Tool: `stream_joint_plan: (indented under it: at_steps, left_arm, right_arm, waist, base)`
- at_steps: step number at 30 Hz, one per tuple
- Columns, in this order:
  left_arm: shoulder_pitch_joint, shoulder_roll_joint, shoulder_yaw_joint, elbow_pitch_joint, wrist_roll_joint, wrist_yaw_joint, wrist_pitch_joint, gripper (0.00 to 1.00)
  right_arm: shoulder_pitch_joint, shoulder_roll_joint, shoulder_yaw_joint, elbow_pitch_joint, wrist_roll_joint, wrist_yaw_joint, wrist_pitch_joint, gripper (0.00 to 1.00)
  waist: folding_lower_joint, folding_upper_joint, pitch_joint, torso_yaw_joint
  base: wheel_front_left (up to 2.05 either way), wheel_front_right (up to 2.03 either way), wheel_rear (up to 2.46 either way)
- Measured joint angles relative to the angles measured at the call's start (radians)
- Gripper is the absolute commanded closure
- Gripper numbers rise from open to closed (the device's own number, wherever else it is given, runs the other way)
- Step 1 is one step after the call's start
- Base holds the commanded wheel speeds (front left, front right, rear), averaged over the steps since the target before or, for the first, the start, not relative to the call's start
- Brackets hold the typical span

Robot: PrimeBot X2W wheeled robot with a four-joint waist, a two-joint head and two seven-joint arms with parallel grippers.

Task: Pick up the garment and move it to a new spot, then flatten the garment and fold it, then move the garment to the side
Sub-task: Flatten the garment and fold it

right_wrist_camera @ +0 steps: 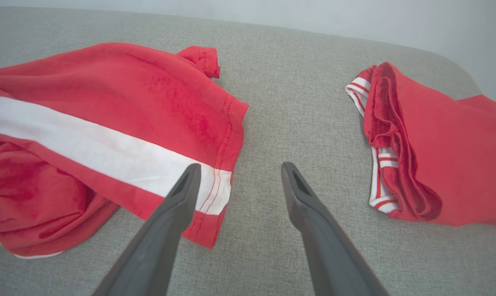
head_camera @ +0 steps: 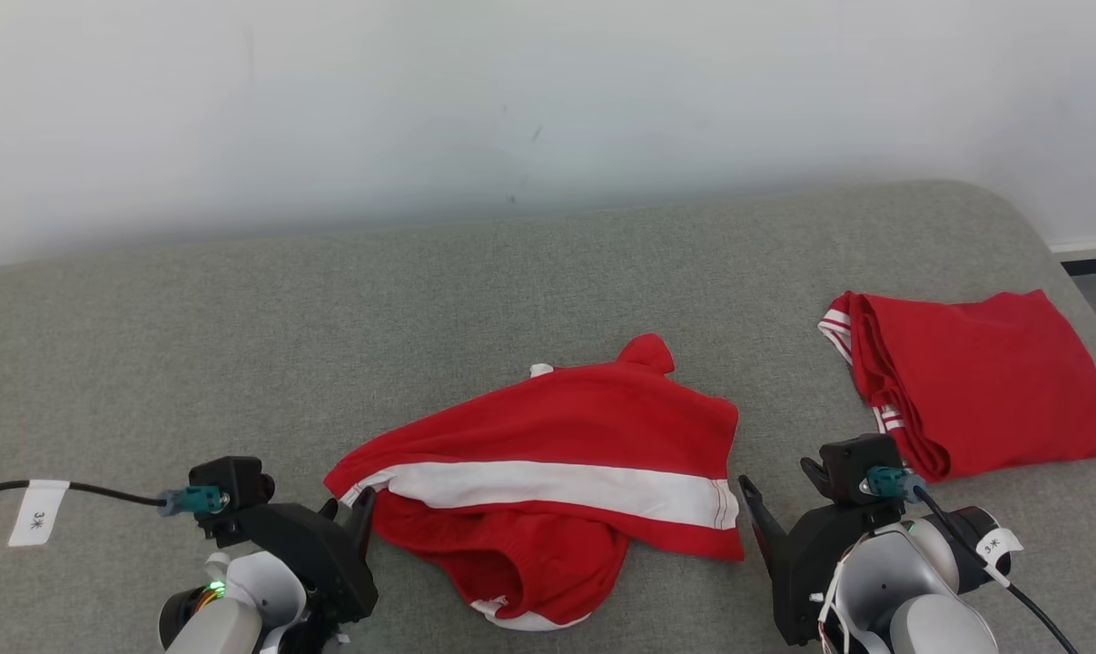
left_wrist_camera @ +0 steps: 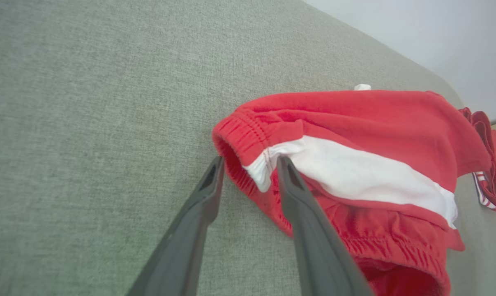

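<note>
A: Where do we log the red shorts (head_camera: 557, 427)?

B: Crumpled, mid-front of the grey fabric surface (head_camera: 239, 345), white stripe (head_camera: 557, 486) facing up. A second red garment (head_camera: 974, 381) lies folded, well apart on the right.

A: Left gripper (left_wrist_camera: 251, 164)?

B: Fingers partly closed, straddling the elastic waistband (left_wrist_camera: 239, 131) at the stripe's end. One finger sits on bare surface just beside the hem, the other over the cloth. They do not pinch it yet.

A: Right gripper (right_wrist_camera: 240, 168)?

B: Fingers spread wide, holding nothing. One finger is over the hemmed leg corner of the shorts, the other over bare surface, between the two garments.
</note>
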Motion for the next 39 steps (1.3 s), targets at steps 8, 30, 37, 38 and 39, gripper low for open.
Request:
stream_joint_plan:
  at_steps: [8, 30, 37, 38, 39]
  left_arm:
    - [0.002, 0.011, -0.007, -0.022, -0.005, -0.004, 0.014, 1.00]
    - [0.000, -0.019, -0.055, -0.047, 0.002, -0.006, 0.025, 1.00]
    - [-0.003, -0.023, -0.058, -0.033, 0.002, -0.010, 0.019, 1.00]
    - [-0.004, -0.023, -0.058, -0.031, 0.002, -0.010, 0.017, 1.00]
    - [-0.005, -0.023, -0.058, -0.031, 0.002, -0.010, 0.016, 1.00]
  right_arm:
    - [0.001, -0.003, -0.007, 0.002, 0.006, 0.000, 0.034, 0.00]
    - [-0.096, 0.029, -0.063, 0.158, -0.046, 0.000, 0.178, 0.02]
    - [-0.112, 0.031, -0.037, 0.221, -0.033, 0.000, 0.170, 0.26]
    - [-0.116, 0.031, -0.035, 0.229, -0.031, 0.000, 0.170, 0.28]
    - [-0.123, 0.031, -0.034, 0.239, -0.029, 0.000, 0.168, 0.30]
  waist:
    - [0.0000, 0.0000, 0.006, 0.007]
    - [0.0000, 0.0000, 0.037, 0.047]
    - [-0.0001, 0.0001, 0.047, 0.058]
    - [-0.0001, 0.0000, 0.049, 0.059]
    - [0.0000, 0.0000, 0.050, 0.060]
  base:
    - [0.00, 0.00, 0.00]
    - [0.00, 0.00, 0.00]
    - [0.00, 0.00, 0.00]
    - [0.00, 0.00, 0.00]
    - [0.00, 0.00, 0.00]
